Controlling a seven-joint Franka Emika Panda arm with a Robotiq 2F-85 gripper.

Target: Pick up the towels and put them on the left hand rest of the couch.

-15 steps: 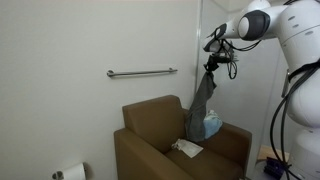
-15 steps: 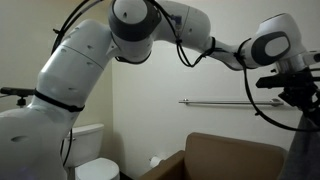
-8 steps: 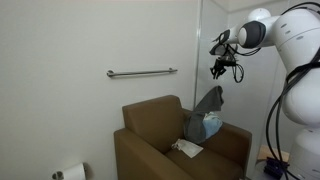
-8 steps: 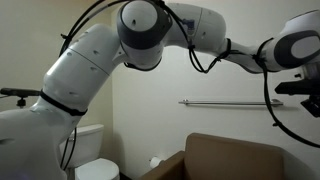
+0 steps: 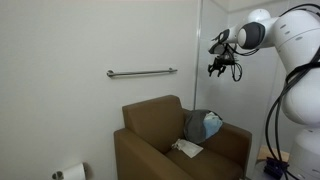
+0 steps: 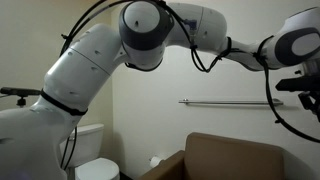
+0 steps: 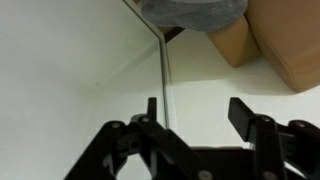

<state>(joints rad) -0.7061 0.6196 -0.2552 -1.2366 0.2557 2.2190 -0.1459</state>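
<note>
In an exterior view the brown couch stands under a wall bar. A dark grey towel lies crumpled on the hand rest at the right of that view, partly over a light blue towel. A pale mint-and-white towel lies on the seat. My gripper hangs high above the hand rest, open and empty. In the wrist view the gripper has nothing between its fingers; the grey towel and the couch show far below.
A steel bar is fixed to the white wall behind the couch and also shows as the steel bar. A toilet-paper roll sits low on the wall. A toilet stands beside the couch.
The dark grey towel hung from my shut gripper a second ago. The jaws opened and the towel dropped onto the hand rest beside the light blue one. The gripper stayed high.
</note>
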